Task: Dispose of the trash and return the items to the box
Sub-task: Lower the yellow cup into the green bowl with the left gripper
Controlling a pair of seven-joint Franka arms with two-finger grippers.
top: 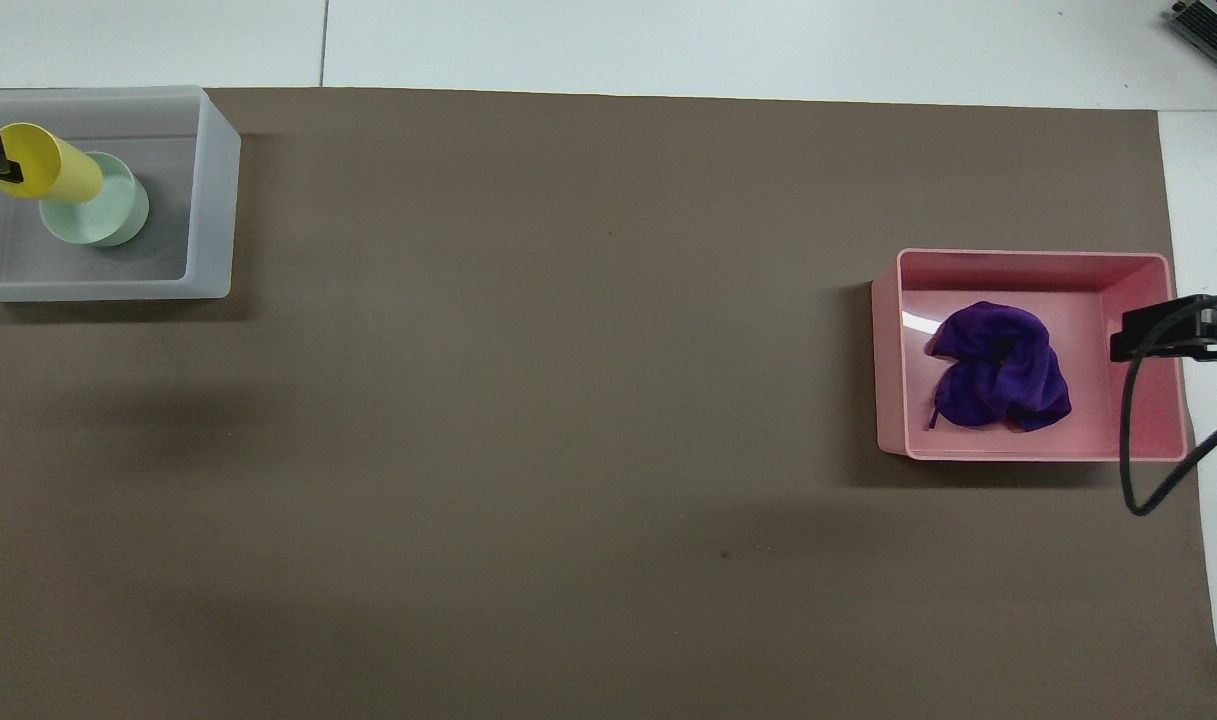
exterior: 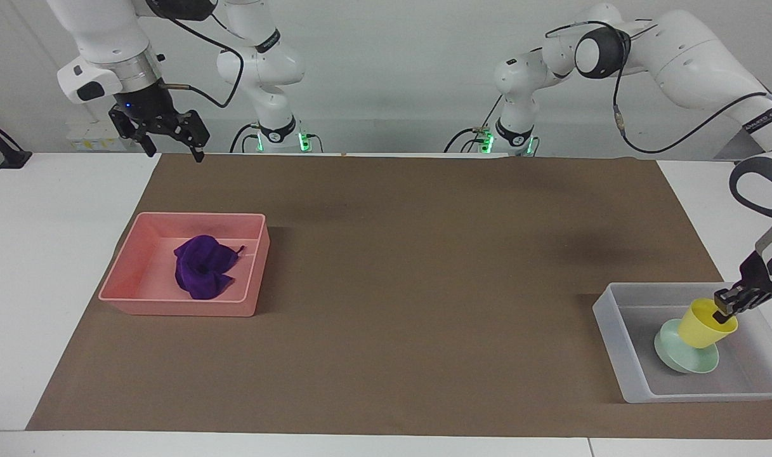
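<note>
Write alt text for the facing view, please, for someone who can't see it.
The left claw holds a tilted yellow cup over a mint-green bowl inside a translucent grey bin. The right claw hangs open above the table, near a pink bin holding a purple cloth.

High facing and steep overhead views share the brown mat (exterior: 386,285)

A brown mat (exterior: 386,285) covers the white table (exterior: 49,254) before a pale wall (exterior: 386,63).

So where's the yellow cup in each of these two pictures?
Facing view: the yellow cup is at the lower right, tilted over the green bowl, held by the left gripper.
Overhead view: upper left corner.
Shared landmark: the clear bin around it.
</note>
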